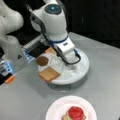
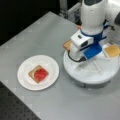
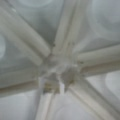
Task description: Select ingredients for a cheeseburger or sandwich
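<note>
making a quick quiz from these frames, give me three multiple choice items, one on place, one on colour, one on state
1. Where is the end effector?
A. over the round divided tray
B. over the plate
C. off the table

2. What colour is the top piece of the stack on the white plate?
A. yellow
B. red
C. green

3. How does the toast slice in a front view lie on the tray?
A. upright
B. flat, overhanging the rim
C. under the patty

Answers: 1 A, the arm reaches down onto the tray; 2 B, a red disc tops it; 3 B, its corner passes the rim.
</note>
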{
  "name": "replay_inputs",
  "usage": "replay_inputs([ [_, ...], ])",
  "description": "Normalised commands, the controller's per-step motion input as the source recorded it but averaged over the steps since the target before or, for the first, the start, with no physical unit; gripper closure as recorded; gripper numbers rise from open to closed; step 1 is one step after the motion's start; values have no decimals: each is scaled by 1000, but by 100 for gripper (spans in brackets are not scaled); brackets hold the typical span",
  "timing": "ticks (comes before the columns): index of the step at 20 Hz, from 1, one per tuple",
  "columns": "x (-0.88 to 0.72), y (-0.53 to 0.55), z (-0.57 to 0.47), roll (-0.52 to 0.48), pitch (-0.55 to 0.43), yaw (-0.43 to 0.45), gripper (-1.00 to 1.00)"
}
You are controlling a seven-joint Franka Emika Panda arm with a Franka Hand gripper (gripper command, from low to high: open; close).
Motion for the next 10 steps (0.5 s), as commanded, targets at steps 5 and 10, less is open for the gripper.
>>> replay_inputs([
  [5,81,-130,304,-31,216,12,-100],
  [10,13,-84,371,-124,146,-446,-100],
])
